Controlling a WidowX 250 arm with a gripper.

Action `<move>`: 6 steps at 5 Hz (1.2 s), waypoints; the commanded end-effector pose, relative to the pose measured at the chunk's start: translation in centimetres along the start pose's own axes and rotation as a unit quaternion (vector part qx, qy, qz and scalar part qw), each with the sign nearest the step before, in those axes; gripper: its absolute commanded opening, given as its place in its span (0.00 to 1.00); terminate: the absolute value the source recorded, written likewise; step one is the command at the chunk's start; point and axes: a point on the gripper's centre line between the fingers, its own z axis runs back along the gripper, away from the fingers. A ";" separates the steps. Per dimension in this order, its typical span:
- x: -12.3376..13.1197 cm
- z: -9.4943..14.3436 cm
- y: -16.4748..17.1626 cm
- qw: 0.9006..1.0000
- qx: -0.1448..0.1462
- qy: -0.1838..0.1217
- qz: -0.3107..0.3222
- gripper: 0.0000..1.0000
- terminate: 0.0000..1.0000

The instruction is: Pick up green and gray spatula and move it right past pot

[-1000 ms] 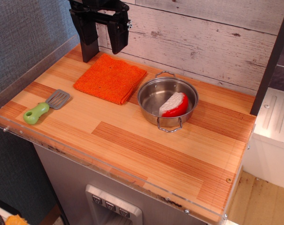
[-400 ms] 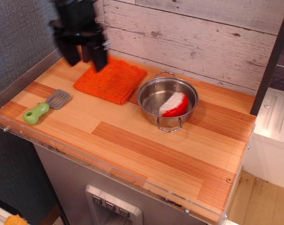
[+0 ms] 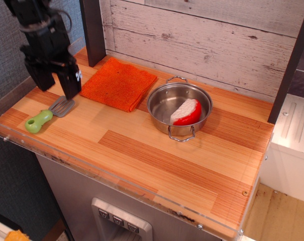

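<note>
— What's over at the left end of the striped wooden bench (image 3: 141,150)?

— A small toy spatula (image 3: 47,115) with a chunky light-green handle and a flat gray slotted blade. It lies flat near the left front corner, handle toward the front-left edge, blade pointing back and to the right.

— And the arm?

— The black pincer (image 3: 56,86) hangs just above and behind the blade. Its two fingers point down and stand spread apart, with a clear gap between them and nothing held. The right-hand finger's tip overlaps the blade's back edge from where I stand; whether it touches, I cannot tell. The green handle lies clear of it, to the front-left.

— What comes next, going right?

— A square orange woven cloth (image 3: 118,83), flat on the bench, just right of the pincer and behind the spatula. Its right corner comes close to a round shiny steel pot (image 3: 162,103) with two thin wire loop handles, one at the back and one at the front.

— Anything in the pot?

— A red and white rounded toy piece (image 3: 186,112) leaning against the right inner wall. The pot stands well apart from the spatula, with the cloth between them toward the back.
</note>
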 end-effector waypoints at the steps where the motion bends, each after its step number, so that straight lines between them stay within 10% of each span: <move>1: -0.4 -1.0 2.7 0.996 0.046 0.047 -0.064 1.00 0.00; 3: -1.9 -2.4 2.7 0.995 0.037 0.063 -0.065 1.00 0.00; 4: -2.5 -3.0 2.3 0.996 0.032 0.061 -0.061 0.00 0.00; 6: -2.8 -1.8 1.5 0.996 0.035 0.047 -0.067 0.00 0.00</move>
